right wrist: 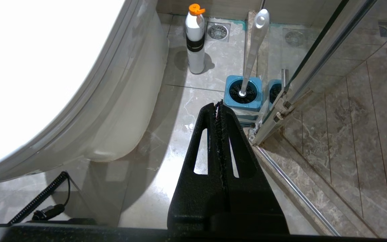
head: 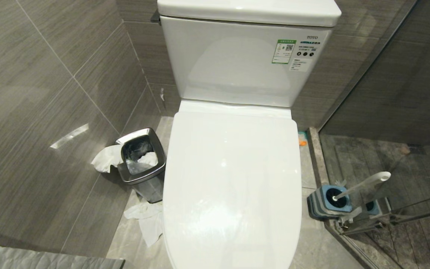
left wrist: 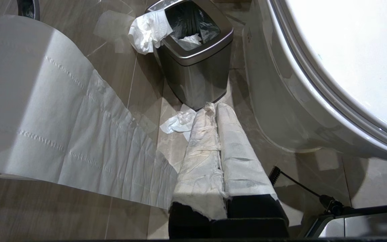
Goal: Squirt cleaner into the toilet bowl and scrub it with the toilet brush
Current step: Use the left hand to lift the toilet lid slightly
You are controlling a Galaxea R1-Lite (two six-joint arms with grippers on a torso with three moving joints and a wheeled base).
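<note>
While the toilet's white lid [head: 233, 179] lies shut over the toilet bowl [right wrist: 126, 111], both claws hang low beside it, one on either flank. Clenched and empty, the right claw [right wrist: 218, 105] points its black fingers at the floor; just beyond its tip the toilet brush [right wrist: 254, 47] stands tilted in a square blue holder [right wrist: 242, 97], and farther off a white bottle [right wrist: 195, 43] with an orange cap stands upright. Wrapped in white paper, the left claw [left wrist: 213, 107] is also clenched, holding nothing; just past its tip stands a steel waste bin [left wrist: 197, 70], with crumpled tissue [left wrist: 178, 122] between them.
</note>
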